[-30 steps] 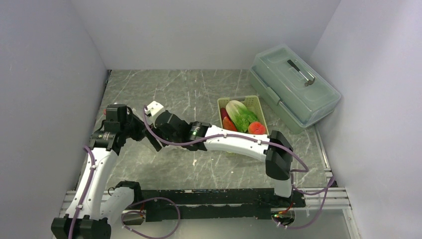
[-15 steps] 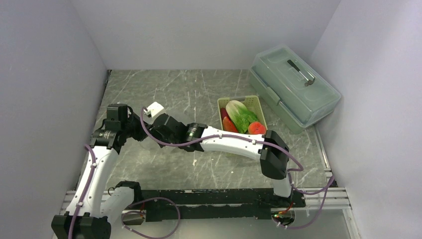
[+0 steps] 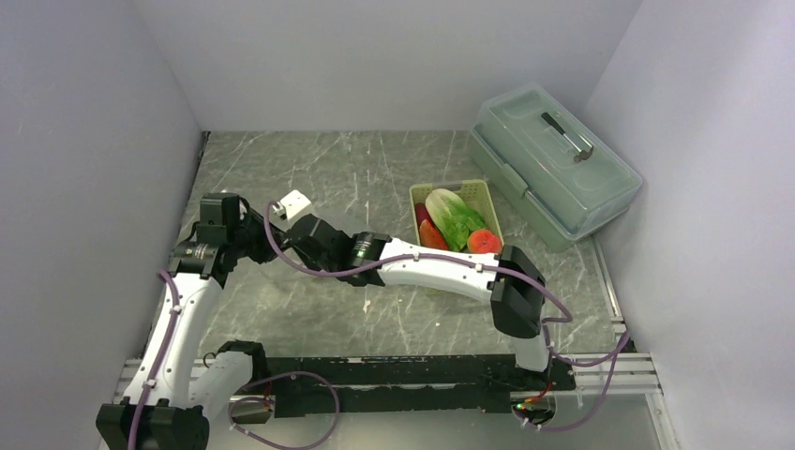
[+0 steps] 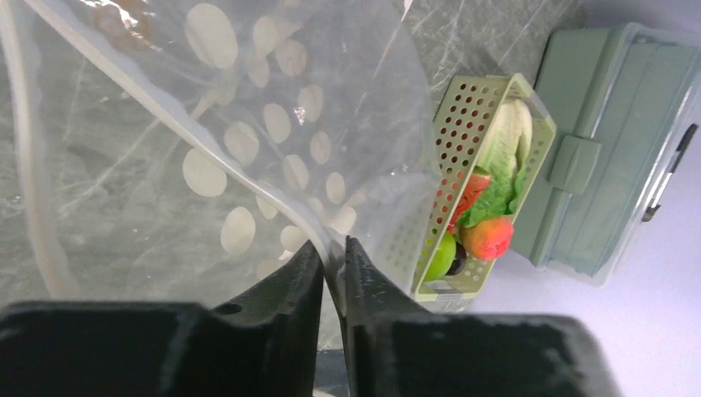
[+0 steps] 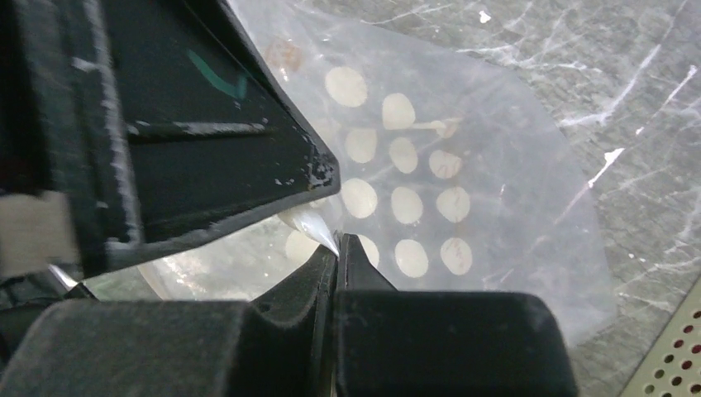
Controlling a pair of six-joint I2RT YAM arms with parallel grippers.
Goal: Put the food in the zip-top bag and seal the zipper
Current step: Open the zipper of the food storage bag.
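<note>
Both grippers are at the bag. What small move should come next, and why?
Probably open the left gripper to let go while the right gripper holds on: the right one now pinches the edge of the clear spotted plastic bag, and the toy food lies in the pale green slotted basket.

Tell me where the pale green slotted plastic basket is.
In the top view, the pale green slotted plastic basket sits right of centre on the table, beside the large translucent lidded box.
</note>
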